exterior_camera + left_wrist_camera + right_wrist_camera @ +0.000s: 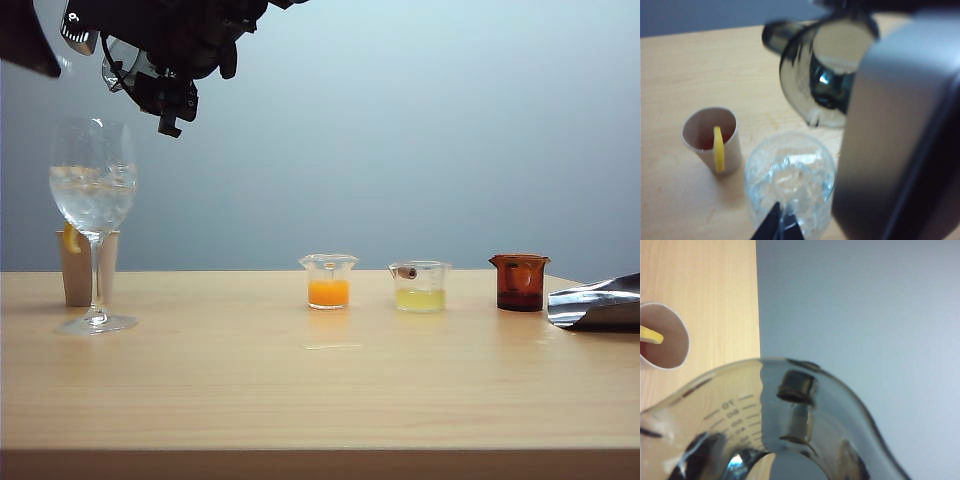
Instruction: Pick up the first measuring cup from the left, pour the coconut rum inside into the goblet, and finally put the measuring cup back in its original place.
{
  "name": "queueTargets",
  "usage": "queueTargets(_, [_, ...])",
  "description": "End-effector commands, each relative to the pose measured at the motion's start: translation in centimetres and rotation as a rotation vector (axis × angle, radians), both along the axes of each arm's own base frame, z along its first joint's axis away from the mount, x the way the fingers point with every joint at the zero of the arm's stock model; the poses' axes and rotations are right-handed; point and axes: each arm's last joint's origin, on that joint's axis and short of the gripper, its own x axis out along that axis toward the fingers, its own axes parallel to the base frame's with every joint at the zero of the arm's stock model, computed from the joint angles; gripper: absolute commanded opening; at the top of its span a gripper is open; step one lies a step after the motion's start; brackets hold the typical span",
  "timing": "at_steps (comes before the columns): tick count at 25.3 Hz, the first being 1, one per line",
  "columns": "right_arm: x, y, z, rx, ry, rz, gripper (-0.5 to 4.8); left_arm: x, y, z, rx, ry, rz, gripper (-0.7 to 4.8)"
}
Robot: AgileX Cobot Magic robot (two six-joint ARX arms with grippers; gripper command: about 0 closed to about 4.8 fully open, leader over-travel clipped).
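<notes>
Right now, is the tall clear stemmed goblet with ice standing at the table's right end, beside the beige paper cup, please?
No: the exterior view shows the goblet at the left end, beside the paper cup. The right gripper holds the smoky grey translucent measuring cup above it; the left gripper hovers nearby.

Pale wood-grain surface (320,390) with a row of drinkware along its back half

Far left on the surface stands the goblet (93,220), ice in its bowl, round foot planted on the wood; right behind it sits a small tan cup (78,268) with a yellow slice hooked on its rim. Moving toward the middle, there's a clear cup holding orange liquid (328,281), then near it a clear cup with pale yellow liquid (420,286), and further right an amber-red cup (519,282). At the far right edge a shiny metal piece (598,303) lies on the surface. Just in front of the orange cup, a faint wet mark (333,346) glints on the wood
</notes>
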Motion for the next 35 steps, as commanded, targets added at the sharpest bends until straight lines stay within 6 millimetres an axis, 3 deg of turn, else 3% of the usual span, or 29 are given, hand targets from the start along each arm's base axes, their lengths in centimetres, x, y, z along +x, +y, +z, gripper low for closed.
queueTargets(1, [-0.53,0.19,1.04,0.011,-0.040,0.020,1.44,0.00,-0.03,1.51,-0.004,-0.056,-0.004,-0.04])
queueTargets(35, [-0.55,0.16,0.65,-0.173,-0.149,0.053,1.44,0.10,-0.02,1.70,-0.006,-0.075,-0.003,-0.04])
